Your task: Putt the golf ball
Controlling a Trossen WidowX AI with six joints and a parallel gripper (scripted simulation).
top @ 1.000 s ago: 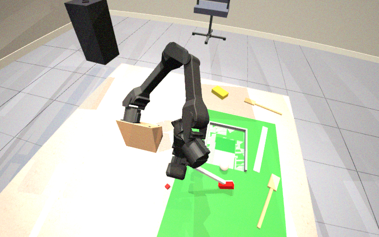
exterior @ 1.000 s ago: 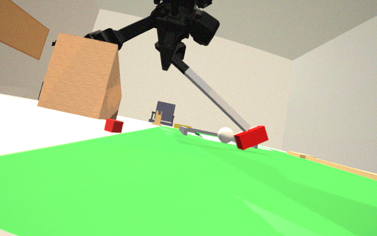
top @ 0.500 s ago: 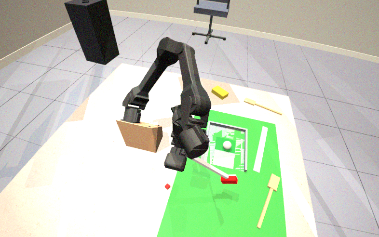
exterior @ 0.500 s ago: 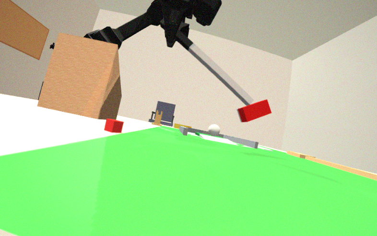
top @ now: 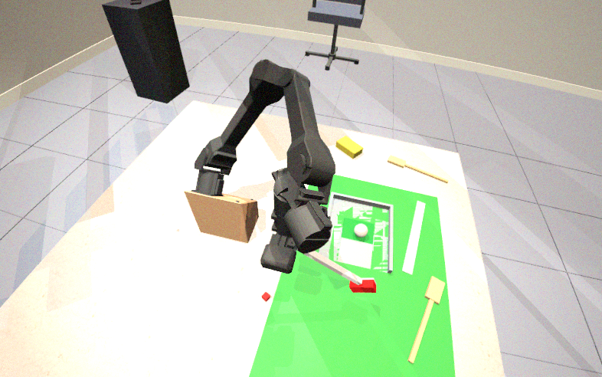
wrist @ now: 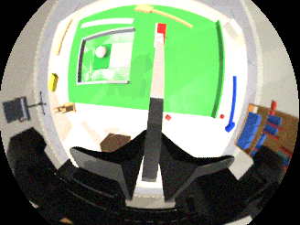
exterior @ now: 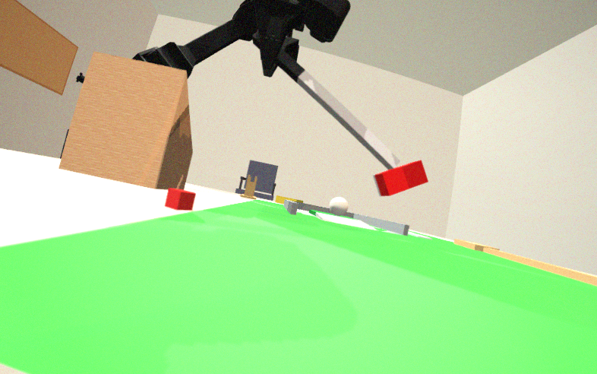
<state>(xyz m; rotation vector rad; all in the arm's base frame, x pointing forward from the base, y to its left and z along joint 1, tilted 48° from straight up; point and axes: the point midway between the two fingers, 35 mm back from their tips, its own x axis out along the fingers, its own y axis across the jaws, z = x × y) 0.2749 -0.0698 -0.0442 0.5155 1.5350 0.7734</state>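
Green mat [top: 324, 329] [exterior: 198, 282] [wrist: 187, 64] covers a large part of the white counter [top: 146, 284] [exterior: 30, 194] [wrist: 192, 133]. Nearly closed, the gripper [exterior: 282, 61] [wrist: 152, 133] grips the putter [top: 335, 267] [exterior: 348, 116] [wrist: 157, 73]; the top view hides its fingers. Exterior shows the red head raised off the mat. The ball [top: 361, 231] [exterior: 338, 205] [wrist: 101, 51] sits inside the walled green [top: 390, 240] [exterior: 380, 222] [wrist: 105, 83]. Only wrist shows a blue club [wrist: 233, 101] along the counter's edge.

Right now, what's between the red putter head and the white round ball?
In the top view, green mat and the white flat ramp lie between them.
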